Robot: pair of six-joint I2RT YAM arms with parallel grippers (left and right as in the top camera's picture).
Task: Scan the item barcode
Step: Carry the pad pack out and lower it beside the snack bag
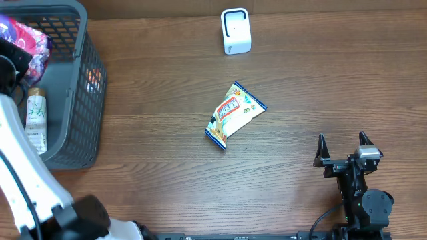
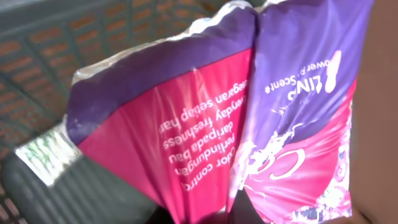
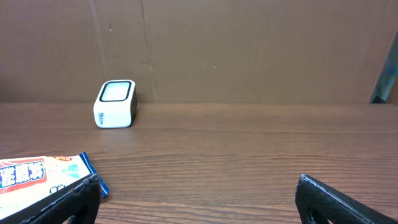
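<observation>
Left wrist view is largely filled by a purple-and-pink pouch [image 2: 205,124], its printing upside down and its creases running together at the bottom of the frame. From above, the left gripper [image 1: 15,59] is raised over the grey basket [image 1: 93,80], far off to the left arm's side of the white scanner [image 1: 235,31]. Its jaws are closed and, judging by those creases, pinched on the pouch. That fits a pick: the item has to be lifted out of the basket before its barcode can face the scanner's window. A bottle [image 1: 35,120] lies in the basket below the pouch.

Nearer the scanner, just in front of it on the robot's side, a yellow-and-blue snack packet [image 1: 235,115] lies flat and untouched. The right gripper [image 1: 342,140] waits further back from the scanner on the right arm's side, low over the wood. Its fingers are spread wide with nothing between them, and it probably keeps clear of the path to the scanner.

Everything rests on a dark wood-grain table [image 1: 153,153], matte and bare apart from these things. Behind the scanner stands a plain brown board [image 3: 249,50].
</observation>
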